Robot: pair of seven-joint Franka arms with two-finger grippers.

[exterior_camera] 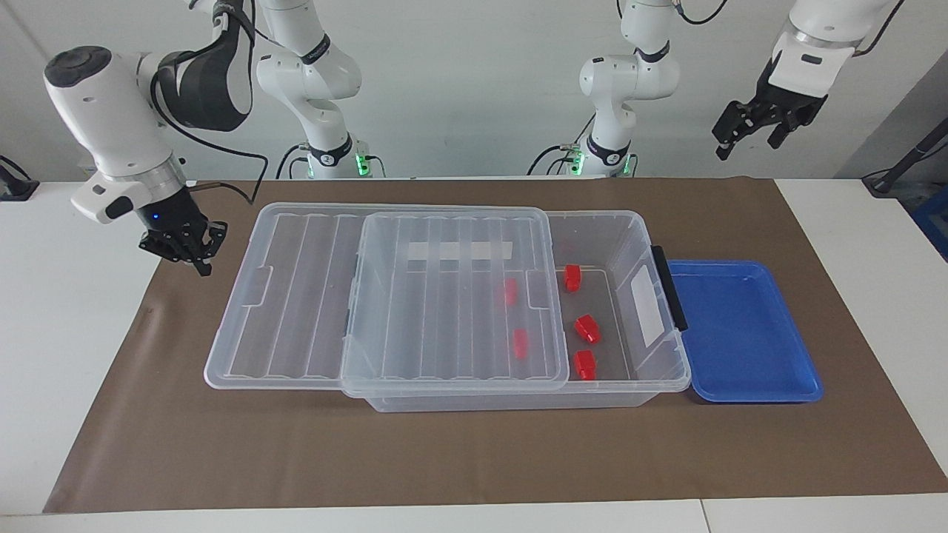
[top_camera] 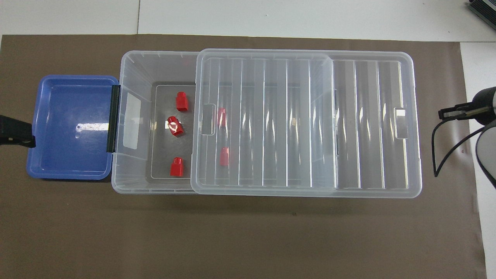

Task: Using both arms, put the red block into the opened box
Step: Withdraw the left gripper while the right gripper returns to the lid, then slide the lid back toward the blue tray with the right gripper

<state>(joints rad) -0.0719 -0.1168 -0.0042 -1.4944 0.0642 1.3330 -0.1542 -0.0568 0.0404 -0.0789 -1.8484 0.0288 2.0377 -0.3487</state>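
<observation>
The clear box (exterior_camera: 638,238) (top_camera: 131,66) lies on the brown mat, its ribbed lid (exterior_camera: 444,311) (top_camera: 302,124) slid toward the right arm's end, so the end by the blue tray is uncovered. Three red blocks (exterior_camera: 572,277) (exterior_camera: 588,328) (exterior_camera: 585,364) rest on the uncovered floor, and two more (exterior_camera: 511,291) (exterior_camera: 521,343) show through the lid. My left gripper (exterior_camera: 752,141) is open and empty, raised high off the table at the left arm's end. My right gripper (exterior_camera: 198,263) (top_camera: 445,114) is shut on nothing, low over the mat beside the lid's overhanging end.
A shallow blue tray (exterior_camera: 740,333) (top_camera: 69,128) sits against the box's black latch (exterior_camera: 670,289) and holds nothing. The brown mat (exterior_camera: 474,451) covers the middle of the white table. My two arms' bases stand at the robots' edge.
</observation>
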